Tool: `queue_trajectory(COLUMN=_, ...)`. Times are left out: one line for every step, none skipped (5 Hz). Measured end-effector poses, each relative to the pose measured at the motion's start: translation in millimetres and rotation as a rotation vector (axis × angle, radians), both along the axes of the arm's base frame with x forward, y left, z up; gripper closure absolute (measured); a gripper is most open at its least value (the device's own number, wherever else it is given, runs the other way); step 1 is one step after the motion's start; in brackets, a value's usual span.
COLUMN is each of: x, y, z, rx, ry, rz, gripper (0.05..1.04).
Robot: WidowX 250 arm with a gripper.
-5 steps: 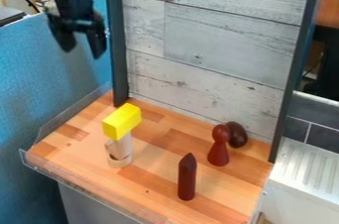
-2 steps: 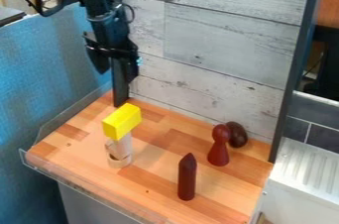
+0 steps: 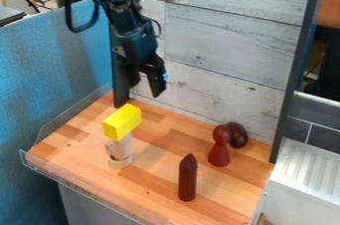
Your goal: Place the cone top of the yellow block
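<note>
- Down and to the right in the view, the black two-finger gripper [image 3: 145, 80] has moved since the earlier frames; the yellow block [image 3: 122, 122] and the red and brown pieces have kept their places.
- The yellow block sits below the gripper and a little to its left, apart from it, on top of a pale wooden stack [image 3: 122, 145].
- The red peg with the flared, cone-like body [image 3: 219, 153] stands lower and to the right, well apart from the gripper; the dark red pointed cylinder [image 3: 188, 179] is nearer the front edge of the wooden surface [image 3: 156, 169], also well apart.
- Bright and plain-faced, the yellow block is an oblong; the peg is upright with a round head, and the cylinder is upright, its tip pointing up.
- The arm slants in from the upper left, its fingers hanging downward, spread with a gap between them.
</note>
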State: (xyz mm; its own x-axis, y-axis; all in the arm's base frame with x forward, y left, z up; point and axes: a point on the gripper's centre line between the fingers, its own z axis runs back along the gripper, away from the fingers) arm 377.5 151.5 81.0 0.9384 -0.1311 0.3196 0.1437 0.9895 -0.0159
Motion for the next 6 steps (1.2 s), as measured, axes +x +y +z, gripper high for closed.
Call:
queue_trajectory(x=7, y=-22, z=-3.3, rx=-0.036, ry=-0.03, rz=-0.088, gripper=0.083)
queue_trajectory(x=9, y=-41, z=-12.5, rx=-0.052, ry=-0.04, rz=-0.139, gripper=0.083)
queue_trajectory(x=10, y=-62, z=-24.6, rx=-0.038, ry=-0.058, rz=-0.193, gripper=0.083)
queue_trajectory(x=8, y=-75, z=-36.3, rx=-0.024, ry=-0.072, rz=-0.226, gripper=0.083)
queue_trajectory(x=8, y=-86, z=-43.9, rx=-0.004, ry=-0.083, rz=-0.247, gripper=0.083)
queue_trajectory(x=12, y=-104, z=-45.6, rx=0.012, ry=-0.107, rz=-0.274, gripper=0.083)
